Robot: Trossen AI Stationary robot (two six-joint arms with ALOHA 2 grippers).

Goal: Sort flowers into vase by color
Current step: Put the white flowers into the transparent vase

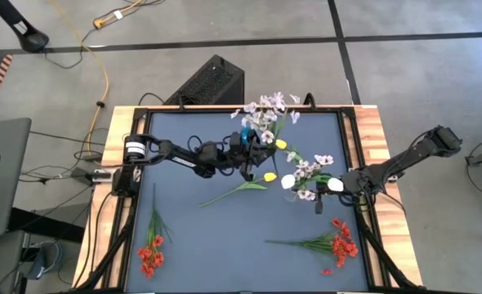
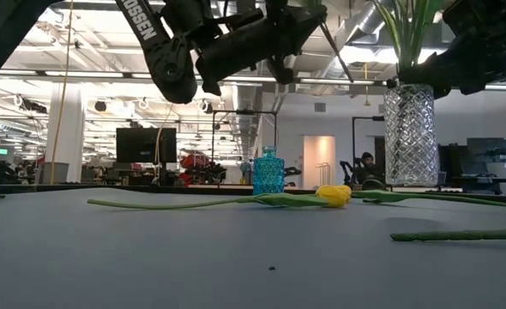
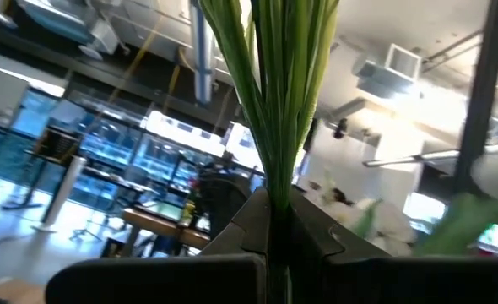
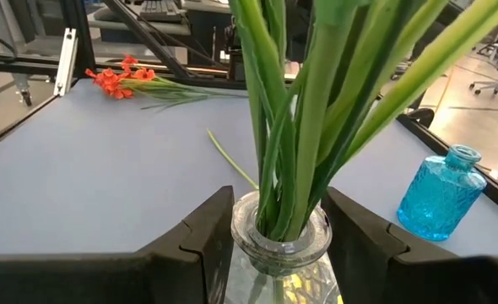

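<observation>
two grippers are at work. the left gripper has its jaws closed tight on a bunch of green stems, which belong to the lilac spray, held in the air above the far middle of the worktop, beside the small blue bottle. the right gripper has its jaws set around the neck of the clear glass vase, holding it in the air above the right-centre of the worktop; green stems already stand inside it.

what could go wrong, as i judge it: the held bunch is long and floppy, so blossoms may snag on the flowers already standing in the vase, or stems may splay past the narrow mouth on the way in. if the right jaws slacken, the vase could drop. the blue bottle looks light and could be knocked over by a swing.

on the worktop lie a yellow tulip with its long stem, near the centre, and two red clusters, one at the near left, one at the near right. the lilac spray is pale, with many tiny blossoms on thin stalks.
</observation>
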